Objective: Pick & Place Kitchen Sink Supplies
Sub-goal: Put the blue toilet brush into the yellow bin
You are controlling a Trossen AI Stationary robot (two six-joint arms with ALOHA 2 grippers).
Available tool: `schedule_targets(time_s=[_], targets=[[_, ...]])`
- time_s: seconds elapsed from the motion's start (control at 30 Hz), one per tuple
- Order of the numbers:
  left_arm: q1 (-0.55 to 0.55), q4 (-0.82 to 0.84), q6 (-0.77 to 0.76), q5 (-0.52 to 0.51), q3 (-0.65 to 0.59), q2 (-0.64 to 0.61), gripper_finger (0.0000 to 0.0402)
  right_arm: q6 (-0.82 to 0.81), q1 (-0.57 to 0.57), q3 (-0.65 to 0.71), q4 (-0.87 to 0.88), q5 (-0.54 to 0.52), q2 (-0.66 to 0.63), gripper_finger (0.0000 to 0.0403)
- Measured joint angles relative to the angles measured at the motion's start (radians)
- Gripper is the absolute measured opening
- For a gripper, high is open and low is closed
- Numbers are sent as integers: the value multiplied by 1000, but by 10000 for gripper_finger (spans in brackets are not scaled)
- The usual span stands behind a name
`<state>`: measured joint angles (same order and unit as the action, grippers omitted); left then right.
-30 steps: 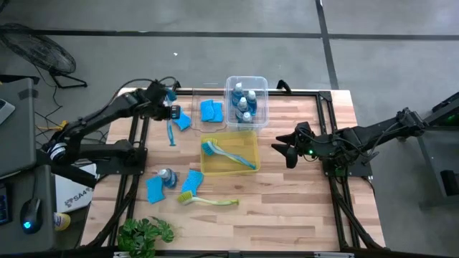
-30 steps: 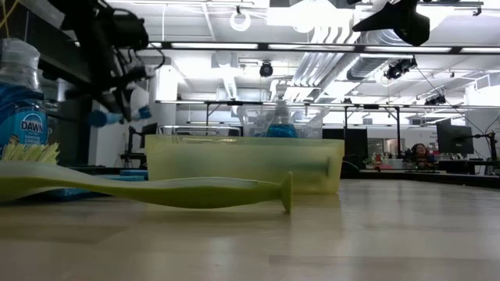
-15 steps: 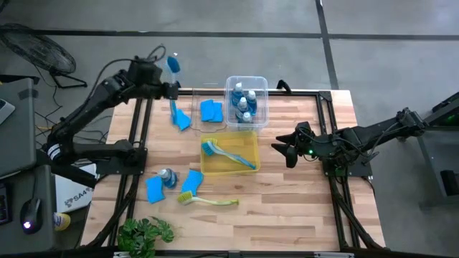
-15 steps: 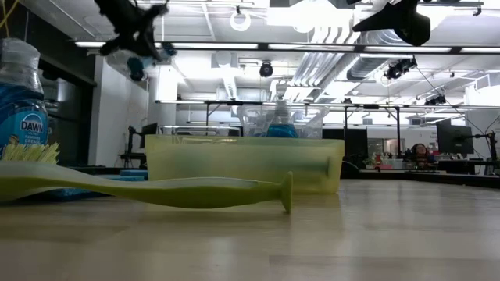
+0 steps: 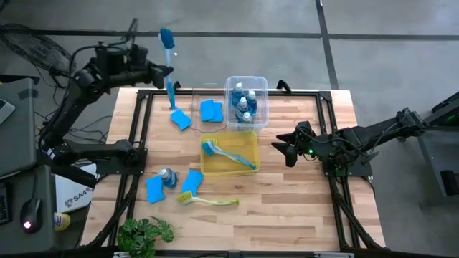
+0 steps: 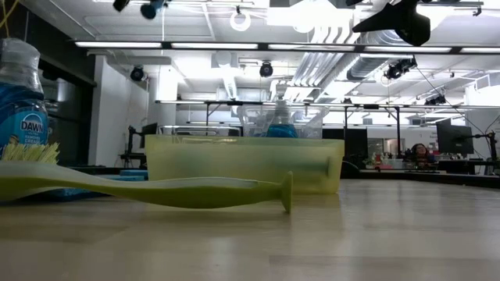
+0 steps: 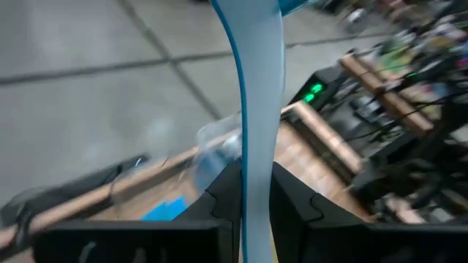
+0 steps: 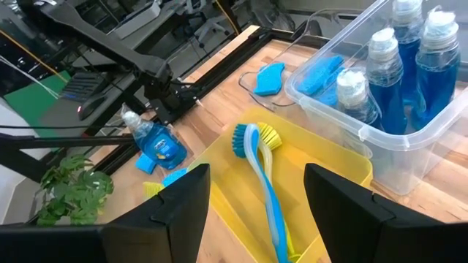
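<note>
Your step in hand looked like carrying a dish brush to the yellow bin (image 5: 229,153), and to do it well you needed to bring the left arm back in over the desk (image 5: 287,208) before lowering, since the left tool (image 5: 171,70) hung high and beyond the desk's far left corner. That bin lay well off from the left tool, toward the middle of the desk, and it already held one blue brush (image 5: 228,153), so I judged you should lay the carried one lengthwise alongside it, not across the rim. The clear bin (image 5: 247,102) of bottles (image 5: 245,102) stood just beyond the yellow one, so a low swing risked clipping it. Your left tool was clamped nearly shut on the blue brush (image 5: 168,59), gripping the handle partway along; the head stood up above the tool and the rest hung below it, so the brush was roughly upright. The handle (image 7: 257,109) was a long pale-blue strip running straight between the fingers (image 7: 291,208). Your right tool (image 5: 280,149) waited about half open and empty, just beside the yellow bin. Still loose on the desk, well away from the left tool, were a yellow-green brush (image 5: 208,201), a lone bottle (image 5: 166,176) and several blue sponges (image 5: 155,189).
</note>
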<state>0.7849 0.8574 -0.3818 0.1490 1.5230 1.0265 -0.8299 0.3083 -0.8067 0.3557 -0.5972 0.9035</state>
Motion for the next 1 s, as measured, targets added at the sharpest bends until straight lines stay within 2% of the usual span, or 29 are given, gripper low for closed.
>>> schedule_targets(time_s=[0.2,0.4,0.6,0.77,0.87,1.0], targets=[[0,-109,52,110,86,0,39,0,0,0,5,0,0,216],[0,-253,214,284,108,0,39,0,0,0,9,-1,0,216],[-7,-392,186,362,108,14,39,1,0,0,30,-2,0,216],[-80,-506,223,457,108,47,39,0,0,3,32,-2,0,216],[-127,-505,288,518,107,67,39,0,0,3,32,-2,0,216],[-199,-470,327,541,107,99,39,0,0,3,32,2,0,216]])
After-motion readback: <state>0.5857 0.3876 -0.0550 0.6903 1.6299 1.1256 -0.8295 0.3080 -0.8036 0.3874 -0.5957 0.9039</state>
